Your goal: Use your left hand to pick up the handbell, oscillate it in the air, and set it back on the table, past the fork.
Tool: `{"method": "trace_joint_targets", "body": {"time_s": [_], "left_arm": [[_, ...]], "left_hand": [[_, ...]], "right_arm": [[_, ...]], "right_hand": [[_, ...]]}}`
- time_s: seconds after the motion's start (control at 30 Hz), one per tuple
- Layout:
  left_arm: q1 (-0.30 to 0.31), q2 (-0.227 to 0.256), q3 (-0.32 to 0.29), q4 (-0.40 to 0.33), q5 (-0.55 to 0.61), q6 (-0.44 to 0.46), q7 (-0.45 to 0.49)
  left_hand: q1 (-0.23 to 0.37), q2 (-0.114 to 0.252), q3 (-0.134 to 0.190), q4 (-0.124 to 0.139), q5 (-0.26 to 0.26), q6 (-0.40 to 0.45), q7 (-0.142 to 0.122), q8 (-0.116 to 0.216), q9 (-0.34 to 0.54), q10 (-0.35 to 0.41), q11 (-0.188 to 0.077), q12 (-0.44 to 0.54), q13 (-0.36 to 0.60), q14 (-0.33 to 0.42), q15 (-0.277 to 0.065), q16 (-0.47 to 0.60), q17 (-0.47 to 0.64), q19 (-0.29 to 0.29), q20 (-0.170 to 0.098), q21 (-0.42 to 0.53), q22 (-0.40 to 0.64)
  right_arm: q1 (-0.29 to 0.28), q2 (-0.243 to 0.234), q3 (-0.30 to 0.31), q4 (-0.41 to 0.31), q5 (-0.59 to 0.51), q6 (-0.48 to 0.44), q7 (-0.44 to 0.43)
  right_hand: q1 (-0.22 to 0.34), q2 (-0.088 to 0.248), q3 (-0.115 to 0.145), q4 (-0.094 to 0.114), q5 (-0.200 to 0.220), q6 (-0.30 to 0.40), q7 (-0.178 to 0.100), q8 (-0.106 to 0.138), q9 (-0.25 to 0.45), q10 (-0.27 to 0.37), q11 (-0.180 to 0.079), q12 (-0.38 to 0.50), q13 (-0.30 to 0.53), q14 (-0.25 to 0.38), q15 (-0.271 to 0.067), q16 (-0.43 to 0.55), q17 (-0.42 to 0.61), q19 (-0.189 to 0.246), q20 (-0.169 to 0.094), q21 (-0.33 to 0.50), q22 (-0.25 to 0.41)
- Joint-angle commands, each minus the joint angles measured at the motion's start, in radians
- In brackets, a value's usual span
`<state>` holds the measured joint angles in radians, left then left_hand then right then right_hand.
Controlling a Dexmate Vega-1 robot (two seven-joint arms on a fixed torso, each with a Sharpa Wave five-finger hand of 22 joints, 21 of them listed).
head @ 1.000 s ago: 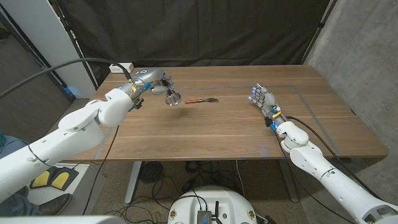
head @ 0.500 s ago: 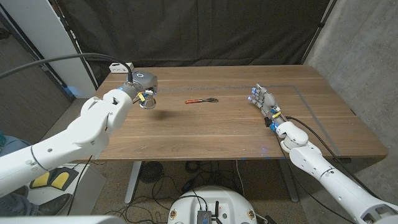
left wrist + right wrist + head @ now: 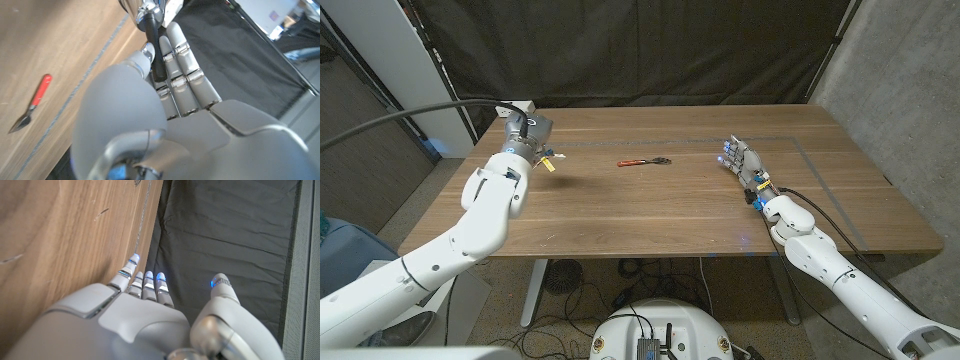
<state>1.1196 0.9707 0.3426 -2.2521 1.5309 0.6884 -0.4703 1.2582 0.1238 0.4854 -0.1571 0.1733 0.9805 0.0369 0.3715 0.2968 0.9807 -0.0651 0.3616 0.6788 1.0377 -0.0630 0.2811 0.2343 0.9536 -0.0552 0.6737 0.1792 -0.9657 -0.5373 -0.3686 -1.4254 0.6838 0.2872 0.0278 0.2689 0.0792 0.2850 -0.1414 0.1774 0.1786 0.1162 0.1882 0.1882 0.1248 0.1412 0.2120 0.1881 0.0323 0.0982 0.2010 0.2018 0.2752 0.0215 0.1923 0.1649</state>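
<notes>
My left hand (image 3: 528, 138) is raised over the table's far left part and grips the handbell. In the left wrist view its fingers (image 3: 182, 60) wrap the black handle (image 3: 156, 50), and the shiny metal bell (image 3: 145, 7) sticks out beyond them. The hand hides most of the bell in the head view. The fork (image 3: 642, 161), red-handled with a dark metal end, lies on the table right of that hand, and again as the fork (image 3: 32, 102) from the wrist. My right hand (image 3: 742, 162) stands at the table's right side, fingers apart, holding nothing.
A white power strip (image 3: 516, 108) sits at the table's back left corner, close behind my left hand. A thin line (image 3: 800, 150) is marked on the wooden table (image 3: 650, 215) near my right hand. A dark curtain hangs behind.
My left hand has swung to the left with the bell, away from the fork and toward the back left corner. The right hand has not moved.
</notes>
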Motion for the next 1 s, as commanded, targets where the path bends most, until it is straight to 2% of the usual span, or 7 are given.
{"method": "trace_joint_targets", "body": {"time_s": [0.03, 0.17, 0.3, 0.67, 0.77, 0.87, 1.0], "left_arm": [[0.046, -0.154, -0.117, 0.033, 0.691, -0.100, -0.079], [0.059, -0.202, -0.157, 0.001, 0.707, -0.116, -0.069], [0.079, -0.234, -0.197, -0.048, 0.593, -0.163, -0.065], [0.080, -0.245, -0.248, -0.073, 0.222, -0.279, -0.091], [0.075, -0.249, -0.242, -0.061, 0.137, -0.281, -0.077], [0.066, -0.242, -0.205, -0.031, 0.103, -0.281, -0.024], [0.057, -0.237, -0.233, -0.024, -0.181, -0.335, 0.023]], "left_hand": [[-0.010, 0.008, 0.002, 0.008, 0.006, -0.003, -0.007, 0.002, 0.001, 0.010, -0.016, -0.007, 0.007, 0.099, -0.116, 0.001, 0.007, -0.003, -0.006, 0.007, 0.002], [-0.011, 0.009, 0.002, 0.008, 0.006, -0.001, -0.008, 0.003, 0.000, 0.009, -0.020, -0.011, 0.006, 0.094, -0.118, -0.001, 0.006, -0.007, -0.006, 0.007, 0.001], [-0.013, 0.009, 0.002, 0.008, 0.006, -0.001, -0.011, 0.003, -0.001, 0.014, -0.022, -0.014, 0.005, 0.094, -0.121, -0.001, 0.006, -0.009, -0.007, 0.008, 0.001], [-0.016, 0.009, 0.003, 0.006, 0.006, -0.004, -0.009, 0.002, -0.003, 0.014, -0.016, -0.019, 0.012, 0.096, -0.117, -0.001, 0.004, -0.011, -0.007, 0.011, 0.001], [-0.016, 0.009, 0.004, 0.006, 0.007, -0.006, -0.007, 0.002, -0.002, 0.014, -0.016, -0.020, 0.013, 0.096, -0.116, -0.002, 0.004, -0.010, -0.007, 0.012, 0.000], [-0.015, 0.010, 0.005, 0.004, 0.007, -0.010, -0.005, 0.002, 0.000, 0.014, -0.016, -0.021, 0.015, 0.095, -0.114, -0.002, 0.003, -0.010, -0.006, 0.013, 0.000], [-0.014, 0.010, 0.007, 0.003, 0.008, -0.010, -0.004, 0.002, 0.000, 0.014, -0.015, -0.023, 0.015, 0.095, -0.114, -0.003, 0.003, -0.010, -0.006, 0.015, 0.000]], "right_arm": [[0.004, -0.001, -0.002, 0.009, 0.002, -0.007, 0.008], [0.007, 0.000, -0.002, 0.008, 0.008, -0.017, 0.005], [0.012, 0.005, -0.005, 0.015, 0.009, -0.018, 0.009], [0.010, 0.007, -0.005, 0.016, 0.000, -0.010, 0.000], [0.007, 0.006, -0.003, 0.010, 0.003, -0.016, -0.007], [0.008, 0.005, -0.004, 0.011, -0.002, -0.013, -0.007], [0.005, 0.005, -0.001, 0.001, 0.000, -0.019, -0.018]], "right_hand": [[0.008, 0.001, -0.004, 0.002, 0.001, 0.005, 0.003, 0.004, 0.004, 0.003, 0.007, 0.000, 0.005, 0.001, 0.000, 0.000, 0.004, 0.011, 0.001, -0.001, 0.005], [0.009, 0.001, -0.004, 0.002, 0.001, 0.006, 0.004, 0.004, 0.004, 0.003, 0.008, 0.000, 0.005, 0.001, 0.001, 0.000, 0.004, 0.012, 0.002, -0.001, 0.005], [0.009, 0.001, -0.004, 0.002, 0.001, 0.006, 0.004, 0.004, 0.004, 0.003, 0.008, 0.000, 0.005, 0.001, 0.000, 0.000, 0.004, 0.012, 0.002, -0.001, 0.005], [0.009, 0.001, -0.005, 0.002, 0.001, 0.006, 0.003, 0.004, 0.004, 0.003, 0.007, 0.000, 0.005, 0.000, 0.000, 0.000, 0.004, 0.011, 0.001, -0.001, 0.005], [0.009, 0.002, -0.005, 0.002, 0.001, 0.006, 0.004, 0.004, 0.004, 0.003, 0.008, 0.000, 0.005, 0.001, 0.001, 0.000, 0.004, 0.012, 0.002, -0.001, 0.005], [0.009, 0.002, -0.005, 0.002, 0.001, 0.006, 0.003, 0.004, 0.004, 0.002, 0.007, 0.000, 0.005, 0.001, 0.000, 0.000, 0.004, 0.011, 0.001, -0.001, 0.005], [0.009, 0.002, -0.005, 0.002, 0.001, 0.006, 0.003, 0.004, 0.004, 0.003, 0.007, 0.000, 0.005, 0.001, 0.000, 0.000, 0.004, 0.011, 0.001, -0.001, 0.005]]}}
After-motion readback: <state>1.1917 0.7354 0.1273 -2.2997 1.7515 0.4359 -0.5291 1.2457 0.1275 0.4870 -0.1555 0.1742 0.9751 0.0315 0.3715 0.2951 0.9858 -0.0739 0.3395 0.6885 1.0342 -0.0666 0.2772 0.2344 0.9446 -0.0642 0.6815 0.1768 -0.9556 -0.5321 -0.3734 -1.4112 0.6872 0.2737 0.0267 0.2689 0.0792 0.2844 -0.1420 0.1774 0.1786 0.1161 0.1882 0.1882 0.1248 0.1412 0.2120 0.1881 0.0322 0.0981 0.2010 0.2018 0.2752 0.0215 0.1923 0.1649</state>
